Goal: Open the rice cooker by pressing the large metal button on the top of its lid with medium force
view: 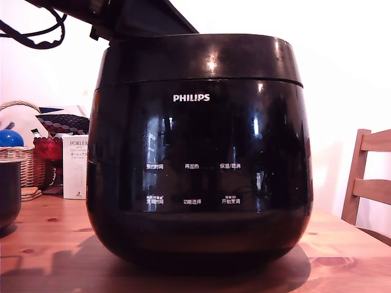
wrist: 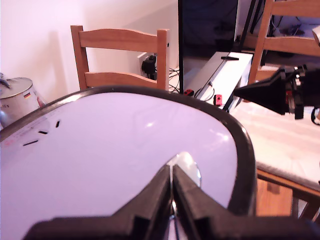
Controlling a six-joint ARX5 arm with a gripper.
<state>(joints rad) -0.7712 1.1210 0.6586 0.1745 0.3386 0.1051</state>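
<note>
The rice cooker, glossy black with a white PHILIPS logo and two rows of small white labels, fills the middle of the exterior view on a wooden table. Its lid is down and closed. In the wrist view the lid top reads as a pale reflective surface with a dark rim. My gripper is shut, its black fingers pressed together with their tips at the shiny metal button. Only the dark arm shows above the lid at the exterior view's left; the button is hidden there.
A small dark pot stands at the exterior view's left edge, with a wicker basket, a red item and a white box behind. A wooden chair stands at the right. The wrist view shows another chair and a metal pot.
</note>
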